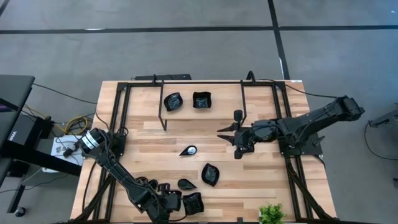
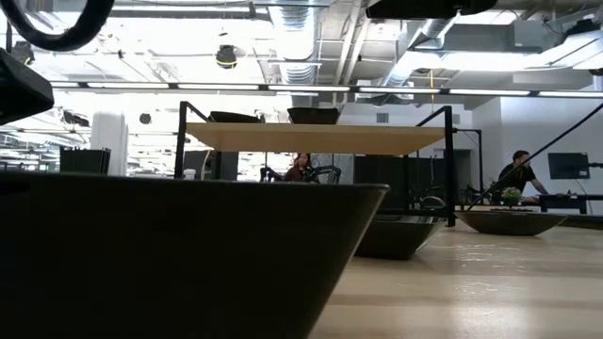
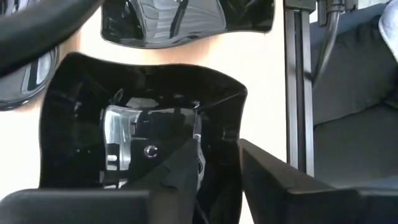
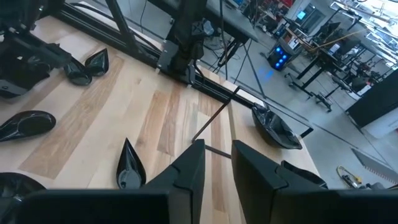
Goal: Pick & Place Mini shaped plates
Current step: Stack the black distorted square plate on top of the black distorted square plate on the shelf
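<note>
The mini shaped plates are small glossy black dishes that mirror the ceiling lights, lying on the light wooden table (image 1: pixel 149 134) and shelf in three loose groups. I place them by the small green plant (image 1: pixel 271 214) at the table's near right edge. Farthest from the plant, on the raised wooden shelf at the far side, a wavy-round plate (image 1: pixel 173 101) and a square plate (image 1: pixel 201 99) lie just beside each other. Midway up the table a teardrop plate (image 1: pixel 188 150) lies alone with a pale glint in its bowl. Nearer the plant is a leaf-like plate (image 1: pixel 210 174), with a smaller teardrop (image 1: pixel 186 184) just beyond it.

Along the near edge, well to the left of the plant, the left gripper (image 1: pixel 180 205) is low over a square plate with raised, curled-in corners (image 3: pixel 146 130). One finger (image 3: pixel 171 183) stands inside the bowl and the other outside the wall, so the rim sits between parted fingers; I cannot tell whether they pinch it. Another shiny plate (image 3: pixel 186 22) lies just beyond that one.

The right gripper (image 1: pixel 237 138) hovers above bare wood near the table's middle, far from the plant, its fingers (image 4: pixel 186 171) slightly apart and holding nothing.
</note>
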{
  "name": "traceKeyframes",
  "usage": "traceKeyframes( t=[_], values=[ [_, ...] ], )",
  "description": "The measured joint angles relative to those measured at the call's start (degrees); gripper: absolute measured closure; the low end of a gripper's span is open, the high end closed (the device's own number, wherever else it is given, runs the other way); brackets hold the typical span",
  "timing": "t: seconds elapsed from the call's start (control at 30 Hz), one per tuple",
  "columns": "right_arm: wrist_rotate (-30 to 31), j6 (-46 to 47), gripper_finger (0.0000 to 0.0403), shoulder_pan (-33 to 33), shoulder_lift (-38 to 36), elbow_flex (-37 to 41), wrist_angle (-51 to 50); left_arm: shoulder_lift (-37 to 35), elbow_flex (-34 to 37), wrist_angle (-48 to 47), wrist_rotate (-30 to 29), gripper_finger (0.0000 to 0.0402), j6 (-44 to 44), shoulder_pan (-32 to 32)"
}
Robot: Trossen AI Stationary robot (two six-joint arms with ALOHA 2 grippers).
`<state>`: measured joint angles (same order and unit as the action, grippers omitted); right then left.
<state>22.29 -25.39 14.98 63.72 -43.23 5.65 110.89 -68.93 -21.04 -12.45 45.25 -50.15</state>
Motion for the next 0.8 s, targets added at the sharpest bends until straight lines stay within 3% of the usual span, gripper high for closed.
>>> traceKeyframes(
  t=[0.2, 0.37, 0.47, 0.6, 0.7, 0.8],
  values=[
    [0.01, 0.00, 0.0329, 0.00, 0.00, 0.00, 0.01, -1.27, 0.00, -0.52, -0.16, 0.0388, -2.81, 0.46],
    [0.01, 0.00, 0.0329, -0.02, 0.02, 0.01, 1.23, -8.95, 0.02, -5.22, -4.81, 0.0393, -12.47, 3.64],
    [0.01, 0.06, 0.0329, -0.02, 0.32, 0.01, 1.98, -15.97, 0.02, -10.83, -10.48, 0.0395, -23.03, 7.72],
    [-0.01, 1.90, 0.0329, -0.02, 1.01, -0.02, 3.58, -24.35, 0.02, -12.79, -16.91, 0.0396, -44.59, 16.76],
    [-0.01, 2.54, 0.0329, -0.13, 2.22, -0.08, 3.84, -28.62, 0.02, -11.14, -19.26, 0.0395, -60.69, 26.34],
    [-0.01, 2.54, 0.0329, -0.11, 4.19, -0.08, 4.16, -30.49, 0.00, -7.90, -18.37, 0.0395, -70.81, 37.14]
  ],
)
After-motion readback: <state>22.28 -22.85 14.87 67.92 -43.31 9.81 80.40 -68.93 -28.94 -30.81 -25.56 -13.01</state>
